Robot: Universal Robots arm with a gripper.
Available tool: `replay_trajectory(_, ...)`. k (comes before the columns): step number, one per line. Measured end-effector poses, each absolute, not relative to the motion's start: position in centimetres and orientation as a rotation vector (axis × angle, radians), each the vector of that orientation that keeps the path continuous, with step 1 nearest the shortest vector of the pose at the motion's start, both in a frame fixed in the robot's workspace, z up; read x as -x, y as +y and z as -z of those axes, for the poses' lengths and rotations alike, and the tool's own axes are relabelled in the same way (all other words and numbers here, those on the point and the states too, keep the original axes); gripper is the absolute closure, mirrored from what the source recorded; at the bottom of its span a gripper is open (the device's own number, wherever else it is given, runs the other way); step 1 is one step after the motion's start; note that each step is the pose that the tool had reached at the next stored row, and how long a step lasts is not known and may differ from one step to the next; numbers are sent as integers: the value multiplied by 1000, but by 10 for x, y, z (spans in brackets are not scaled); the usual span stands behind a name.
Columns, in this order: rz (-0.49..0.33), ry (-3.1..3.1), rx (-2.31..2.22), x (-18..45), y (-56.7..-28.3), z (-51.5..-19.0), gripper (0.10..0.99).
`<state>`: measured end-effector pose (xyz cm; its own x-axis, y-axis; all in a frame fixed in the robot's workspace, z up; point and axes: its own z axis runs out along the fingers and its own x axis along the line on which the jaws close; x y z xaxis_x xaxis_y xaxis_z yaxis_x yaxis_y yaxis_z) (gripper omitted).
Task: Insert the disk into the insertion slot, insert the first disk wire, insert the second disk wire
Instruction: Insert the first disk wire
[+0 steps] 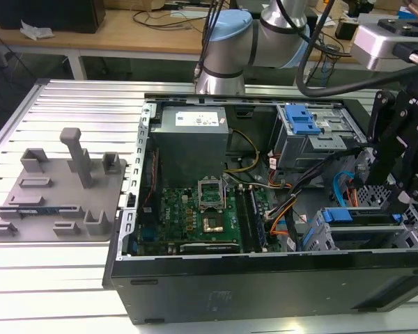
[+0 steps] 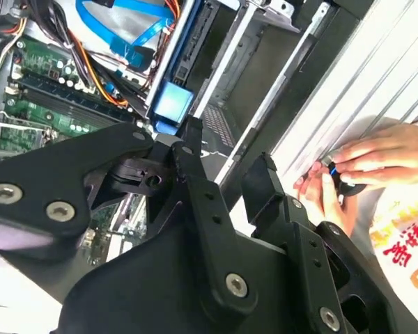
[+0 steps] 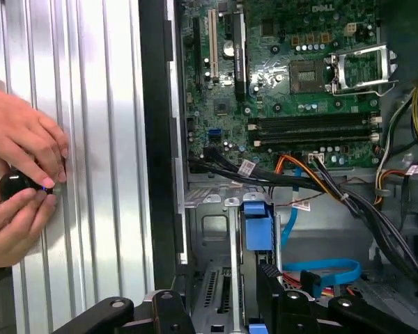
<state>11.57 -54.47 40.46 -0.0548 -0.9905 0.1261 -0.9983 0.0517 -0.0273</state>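
Observation:
The disk's blue carrier end (image 1: 338, 216) (image 3: 256, 224) (image 2: 173, 101) sits inside the grey perforated insertion slot (image 1: 319, 240) (image 3: 212, 229) at the case's front corner; the silver body is hidden. My black gripper (image 1: 393, 195) hangs just above that cage, at the exterior view's right. In both wrist views its fingers stand apart with nothing between them (image 2: 226, 149) (image 3: 216, 285). A flat blue disk wire (image 3: 327, 268) (image 2: 125, 35) (image 1: 341, 184) curls loose beside the cage, next to orange and black wires (image 3: 313, 174). I cannot tell whether any wire is plugged in.
A person's hands (image 3: 24, 174) (image 2: 362, 163) hold a small black object on the ribbed metal table beside the case wall. Inside the case are the motherboard (image 1: 202, 212), a grey power supply (image 1: 191, 139) and a taller cage with a blue latch (image 1: 303, 122). A grey fixture plate (image 1: 56, 198) lies left.

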Motion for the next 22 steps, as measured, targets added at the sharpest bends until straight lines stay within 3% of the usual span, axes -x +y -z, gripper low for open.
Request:
replay_trajectory(4, -168, -2246, -2078, -113, -538, -399, 584)
replay_trajectory(13, -192, -2234, -2068, -113, -483, -393, 584)
replay_trajectory(22, -260, -2189, -2029, -128, -448, -386, 584)
